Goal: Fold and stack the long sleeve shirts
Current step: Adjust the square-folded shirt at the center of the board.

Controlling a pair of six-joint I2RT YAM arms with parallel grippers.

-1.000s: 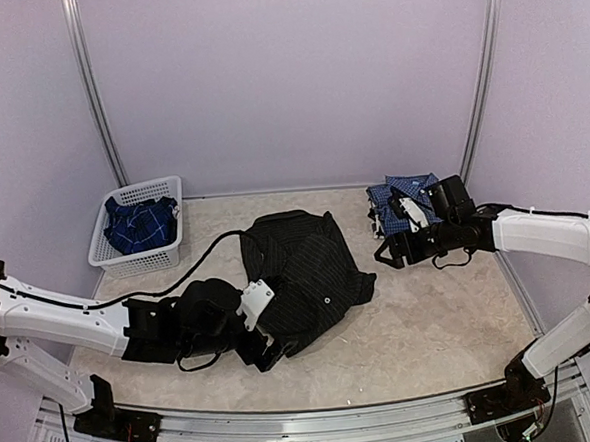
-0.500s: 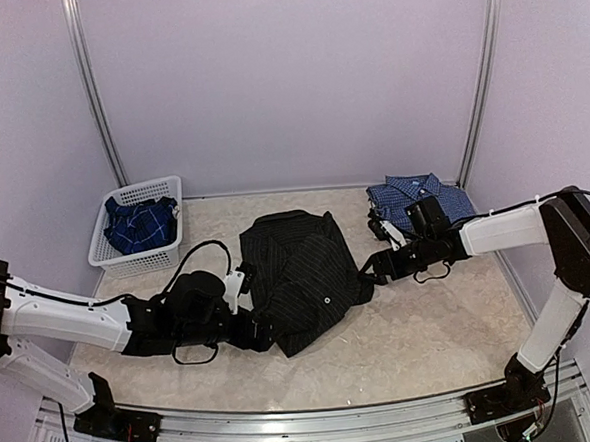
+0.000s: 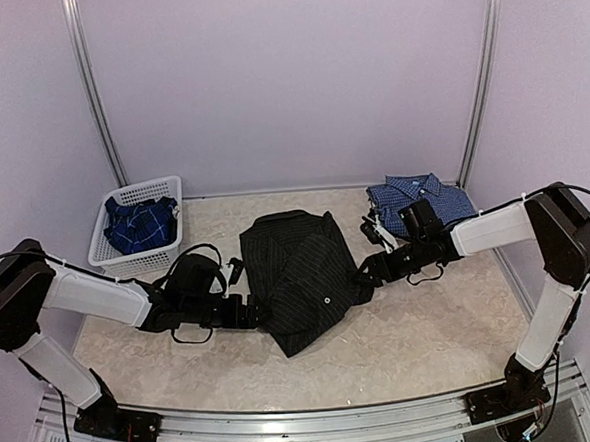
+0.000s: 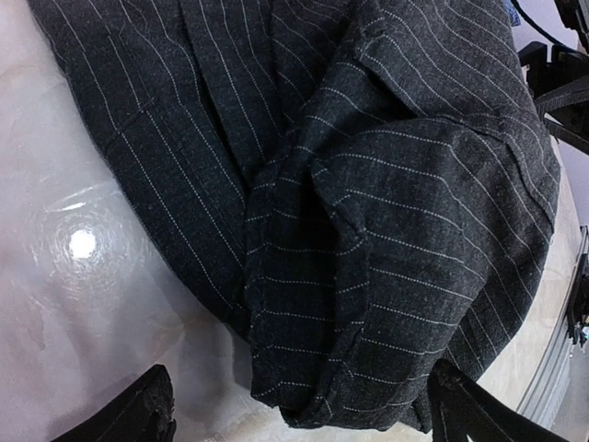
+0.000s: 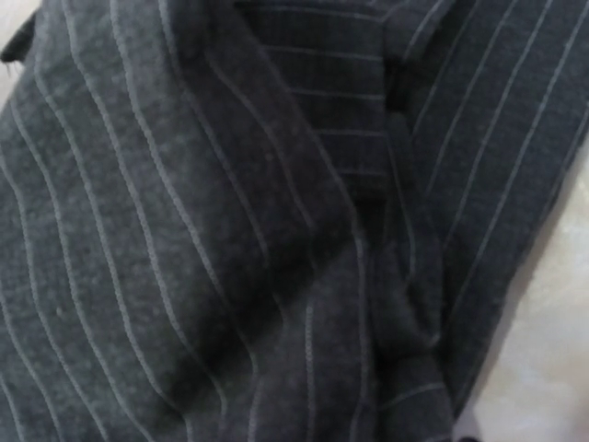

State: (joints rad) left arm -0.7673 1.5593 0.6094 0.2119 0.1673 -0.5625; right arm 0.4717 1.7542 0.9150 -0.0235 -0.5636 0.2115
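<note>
The black pinstriped shirt (image 3: 303, 271) lies partly folded in the middle of the table. My left gripper (image 3: 252, 310) is at its near left edge. In the left wrist view the fingertips (image 4: 143, 410) stand wide apart and open, with the shirt's folded hem (image 4: 368, 276) between them and nothing gripped. My right gripper (image 3: 364, 270) is pressed against the shirt's right edge. The right wrist view is filled with pinstriped cloth (image 5: 230, 230) and the fingers are hidden. The blue-and-white checked shirt (image 3: 426, 193) lies folded at the back right. The darker blue plaid shirt (image 3: 140, 222) sits crumpled in the basket.
The white lattice basket (image 3: 105, 255) stands at the back left by the wall. Metal rails run up the back corners. A bright light reflection lies on the pale tabletop (image 4: 83, 244) left of the shirt.
My right gripper moved left from the checked shirt to the black shirt's right edge. My left gripper turned and came up to the shirt's near left edge, and its arm drew back.
</note>
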